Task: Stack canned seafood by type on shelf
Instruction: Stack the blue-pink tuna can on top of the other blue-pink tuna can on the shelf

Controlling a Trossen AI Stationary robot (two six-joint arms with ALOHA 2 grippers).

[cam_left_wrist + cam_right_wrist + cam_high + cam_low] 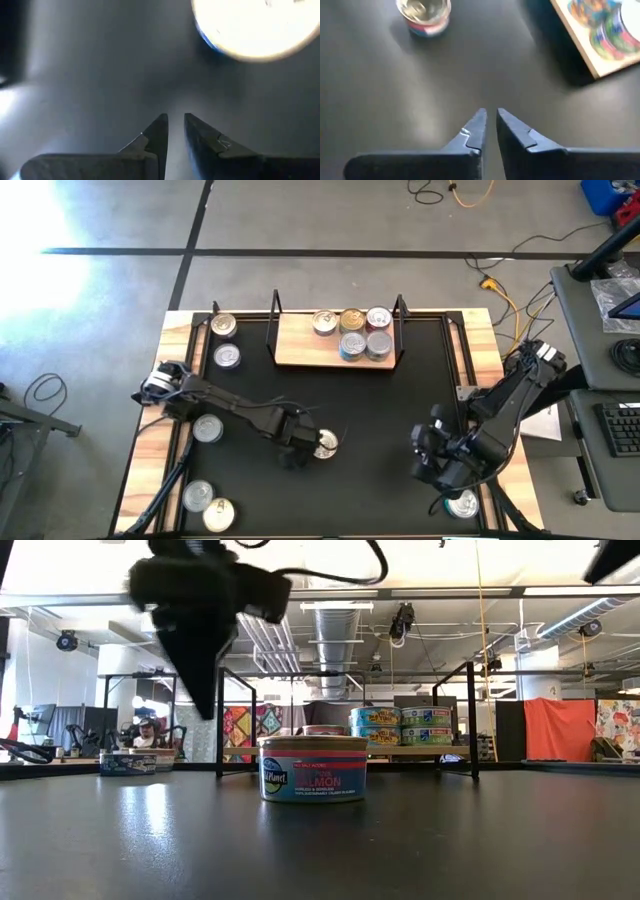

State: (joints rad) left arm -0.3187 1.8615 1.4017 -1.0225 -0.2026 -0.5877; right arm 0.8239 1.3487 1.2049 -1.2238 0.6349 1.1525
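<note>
A salmon tin (325,443) with a red and blue label (312,770) stands on its base on the black table, mid-front. My left gripper (300,452) hangs shut just left of it, pointing down, above the table (207,705); the tin's lid shows in the left wrist view (255,25). The light-wood shelf (300,345) at the far middle carries several tins (352,332), some stacked two high (400,727). My right gripper (428,460) is shut and empty at the front right, over bare table (490,120).
Loose tins stand at the far left (225,340), the left edge (207,428), the front left (207,505) and the front right by the right arm (462,503). Black wire posts (275,315) rise at the shelf's ends. Bare table lies between the arms.
</note>
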